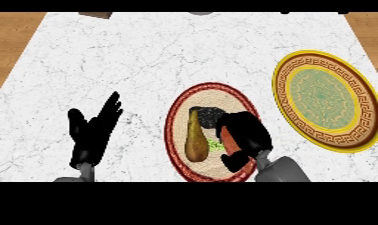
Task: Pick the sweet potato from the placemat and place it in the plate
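On my screen the right hand (249,134) was over the right part of the round placemat (229,100). Its fingers were curled closed round an orange-red piece, which I took for the sweet potato (229,142) (only a narrow strip of it showed between the thumb and the fingers). I could not tell if it was touching the mat or lifted from it.

Just beside it, to the left, a long greenish-brown pear (195,139) lay on the placemat with its narrow end pointing away from me. There was a dark patch (212,115) near that end and a small green bit (215,145) near its thick end.

The plate (322,99), with a yellow rim and a green middle, stood on the white counter (148,59) to the right of the placemat, close to it but apart. The left hand (90,136) rested at the lower left with its fingers straight and spread, holding nothing.
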Robot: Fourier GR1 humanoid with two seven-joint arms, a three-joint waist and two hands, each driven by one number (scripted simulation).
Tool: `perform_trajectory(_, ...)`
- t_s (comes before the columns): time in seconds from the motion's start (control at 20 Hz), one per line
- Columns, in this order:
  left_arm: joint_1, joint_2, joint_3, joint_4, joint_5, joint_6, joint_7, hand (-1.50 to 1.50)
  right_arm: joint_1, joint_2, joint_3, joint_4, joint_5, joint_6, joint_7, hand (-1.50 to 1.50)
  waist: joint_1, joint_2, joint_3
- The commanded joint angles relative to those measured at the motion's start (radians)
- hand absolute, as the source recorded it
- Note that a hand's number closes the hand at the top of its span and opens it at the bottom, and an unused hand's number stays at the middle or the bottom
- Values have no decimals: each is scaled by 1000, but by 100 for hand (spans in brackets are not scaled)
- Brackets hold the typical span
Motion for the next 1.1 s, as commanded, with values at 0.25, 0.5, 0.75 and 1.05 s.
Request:
perform_trajectory(0.25, 17, 26, 22, -24, 23, -33, 17, 0, 81, 102, 109, -130, 97, -304, 369, 150, -1, -3, 0)
perform_trajectory(0.5, 34, 29, 18, -26, 15, -35, 4, 0, 21, 104, 203, -250, 223, -543, 620, 150, 3, -8, 0)
perform_trajectory(0.75, -26, -8, 9, 21, -5, 0, 12, 0, -34, 105, 343, -323, 426, -655, 912, 150, -6, -4, -1)
perform_trajectory(1.05, 20, 6, 13, 20, -11, -16, -34, 0, 65, 105, 233, -397, 526, -815, 957, 150, -8, 0, 1)
